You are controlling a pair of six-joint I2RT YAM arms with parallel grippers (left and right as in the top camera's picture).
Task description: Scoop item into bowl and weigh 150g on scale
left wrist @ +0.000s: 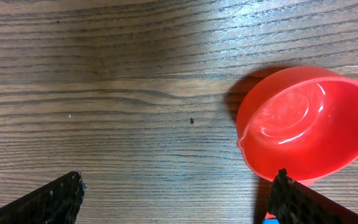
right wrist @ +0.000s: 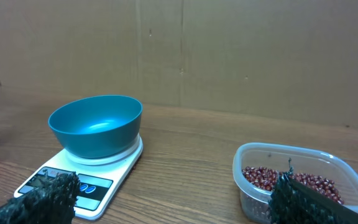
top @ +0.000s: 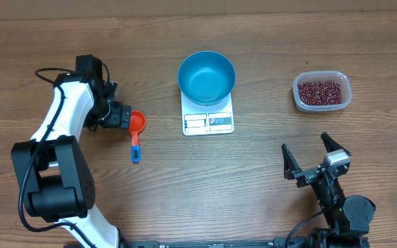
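left gripper (left wrist: 178, 190) fingers sit closest to the lens in the left wrist view, one black tip in each lower corner, jaws wide apart over the bare wood grain of the table (left wrist: 104, 93). just beside the right-hand tip lies a red scoop (left wrist: 306, 121), cup open upward, its inside glossy and bare. that tip overlaps the cup's rim in the picture; contact cannot be confirmed. only a sliver of blue shows below the cup there. the overhead view supplies the rest: a blue handle runs from the cup toward the robot's side, and the scoop lies on the table to the left of the scale (top: 208, 122).

right gripper (right wrist: 176, 186) likewise stands with jaws wide apart, gripping nothing, well above the table and well apart from every item. its wrist view alone shows a cardboard panel (right wrist: 229, 50) behind the table.

containers: the bowl (top: 207, 77), light blue, rests on the scale and covers the rear of the platform. its interior shows plain blue in both the overhead and right wrist views. the scale's display and buttons face the robot; the reading is too small to tell. the clear tub (top: 346, 96) stands on the table well to the right of the scale and holds the beans (top: 319, 91) in a shallow maroon layer. all beans seen are in the tub.
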